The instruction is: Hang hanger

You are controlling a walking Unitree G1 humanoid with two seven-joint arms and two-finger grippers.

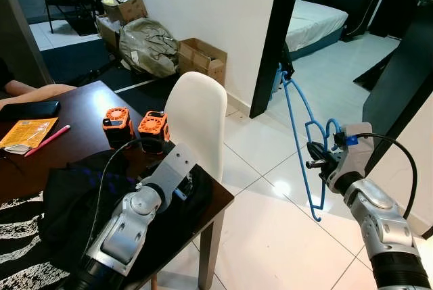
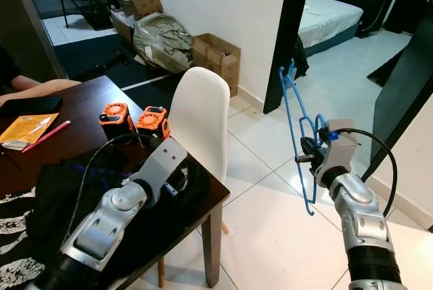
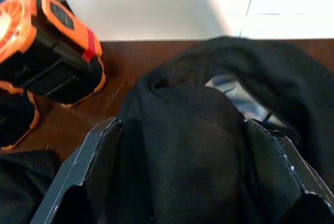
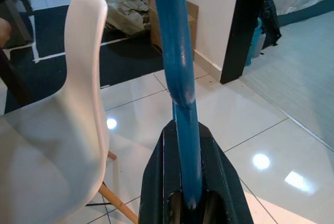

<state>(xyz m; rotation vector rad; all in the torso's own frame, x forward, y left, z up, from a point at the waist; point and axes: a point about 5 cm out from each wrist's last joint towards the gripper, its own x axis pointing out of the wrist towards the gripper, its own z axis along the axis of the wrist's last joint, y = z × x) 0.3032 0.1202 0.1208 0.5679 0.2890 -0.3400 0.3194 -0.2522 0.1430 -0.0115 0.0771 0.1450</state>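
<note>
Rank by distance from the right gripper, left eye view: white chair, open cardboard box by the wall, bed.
From the right gripper, which is shut on the blue hanger:
1. White chair, to the robot's left, at the table.
2. Open cardboard box, beyond the chair, against the white wall.
3. Bed, through the doorway ahead.

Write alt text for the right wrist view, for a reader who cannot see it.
The right gripper is shut on a blue hanger that runs straight up the frame from between its black fingers. Behind it stand a white chair on a glossy white tile floor, cardboard boxes by a white wall, and a dark doorway.
</note>
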